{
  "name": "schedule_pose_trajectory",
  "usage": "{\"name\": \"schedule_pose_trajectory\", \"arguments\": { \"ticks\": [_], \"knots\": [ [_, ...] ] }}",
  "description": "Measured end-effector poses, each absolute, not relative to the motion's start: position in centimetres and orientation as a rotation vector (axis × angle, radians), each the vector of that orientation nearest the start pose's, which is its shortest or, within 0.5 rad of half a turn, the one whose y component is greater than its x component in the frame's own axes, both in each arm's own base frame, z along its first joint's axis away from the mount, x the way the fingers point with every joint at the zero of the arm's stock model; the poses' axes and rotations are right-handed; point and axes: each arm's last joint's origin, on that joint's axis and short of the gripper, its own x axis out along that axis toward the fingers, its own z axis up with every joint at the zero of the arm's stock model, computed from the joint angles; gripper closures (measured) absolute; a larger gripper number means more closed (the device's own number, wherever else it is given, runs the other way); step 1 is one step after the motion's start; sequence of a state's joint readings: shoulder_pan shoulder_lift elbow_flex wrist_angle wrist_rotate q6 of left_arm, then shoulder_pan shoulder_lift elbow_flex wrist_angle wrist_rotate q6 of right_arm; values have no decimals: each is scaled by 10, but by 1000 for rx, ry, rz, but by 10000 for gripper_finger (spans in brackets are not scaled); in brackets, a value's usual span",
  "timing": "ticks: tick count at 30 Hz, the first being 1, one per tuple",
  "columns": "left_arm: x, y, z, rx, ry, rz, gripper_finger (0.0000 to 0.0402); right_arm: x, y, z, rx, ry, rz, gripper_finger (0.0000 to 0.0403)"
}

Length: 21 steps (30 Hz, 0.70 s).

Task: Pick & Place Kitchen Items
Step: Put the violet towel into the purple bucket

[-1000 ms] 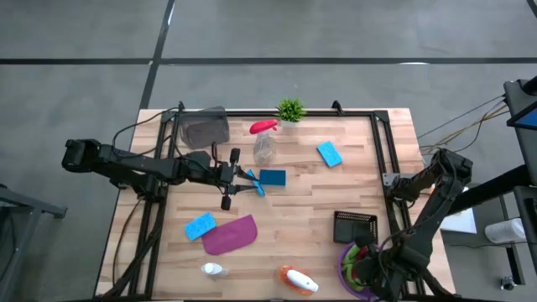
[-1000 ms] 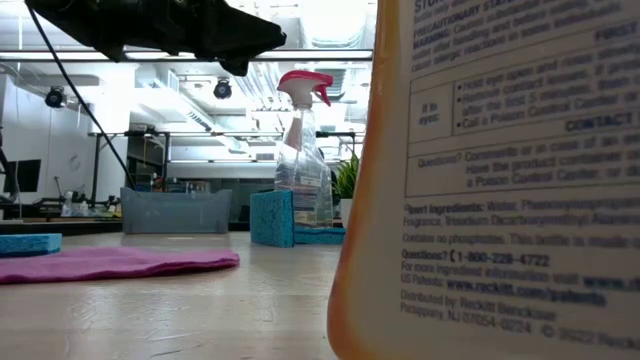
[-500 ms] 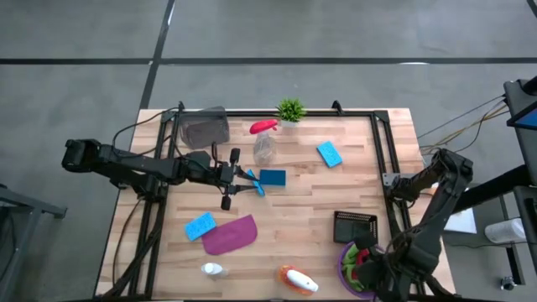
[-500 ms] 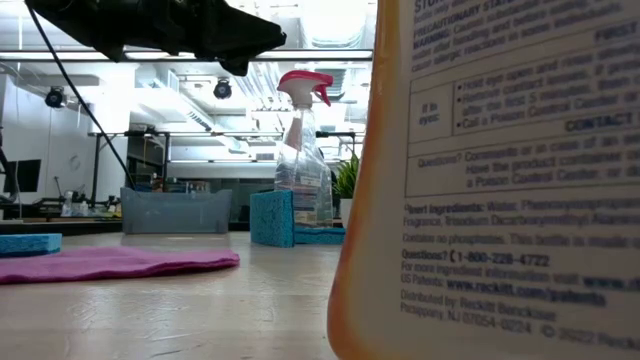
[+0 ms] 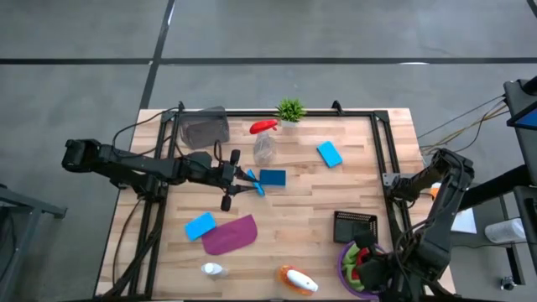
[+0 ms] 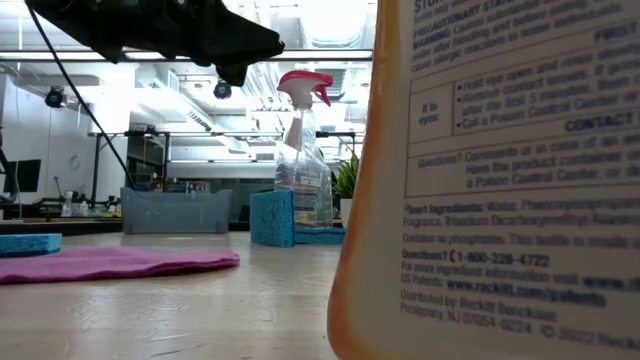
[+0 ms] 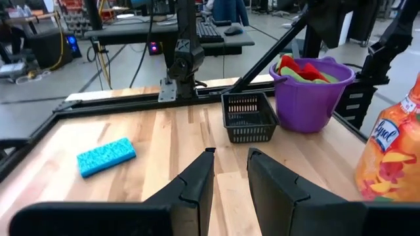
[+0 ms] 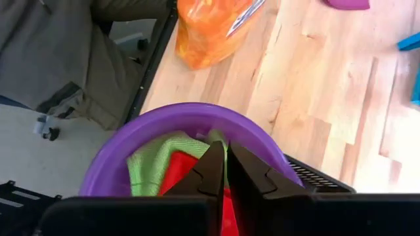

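- Right gripper [image 8: 225,172] hovers over the purple bucket [image 8: 125,145] at the counter's [image 5: 302,201] five o'clock, fingers pressed together.
- Left gripper [image 5: 254,181], fingers seemingly slightly spread, sits beside a blue sponge [image 5: 273,178].

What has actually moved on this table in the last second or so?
Very little. The right gripper, fingers nearly closed and empty, has shifted slightly over the purple bucket of cloths. The left gripper stays by the blue sponges mid-table. Bottles, cloths and other sponges have not moved.
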State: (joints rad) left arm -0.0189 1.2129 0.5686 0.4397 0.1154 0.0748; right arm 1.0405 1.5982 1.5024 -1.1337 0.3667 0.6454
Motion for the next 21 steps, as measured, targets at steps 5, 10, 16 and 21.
{"name": "schedule_pose_trajectory", "arguments": {
  "ticks": [5, 10, 16, 21],
  "knots": [
    [254, -8, 232, 59, 201, -140, 306, 166, 259, 314, -268, 1039, 228, 351],
    [254, -7, 231, 60, 208, -122, 306, 167, 257, 314, -291, 1025, 205, 257],
    [253, -7, 227, 20, 256, -102, 306, 167, 257, 316, -412, 913, 152, 136],
    [253, -6, 224, -41, 412, -38, 304, 157, 254, 329, -490, 740, 75, 76]
  ]
}}
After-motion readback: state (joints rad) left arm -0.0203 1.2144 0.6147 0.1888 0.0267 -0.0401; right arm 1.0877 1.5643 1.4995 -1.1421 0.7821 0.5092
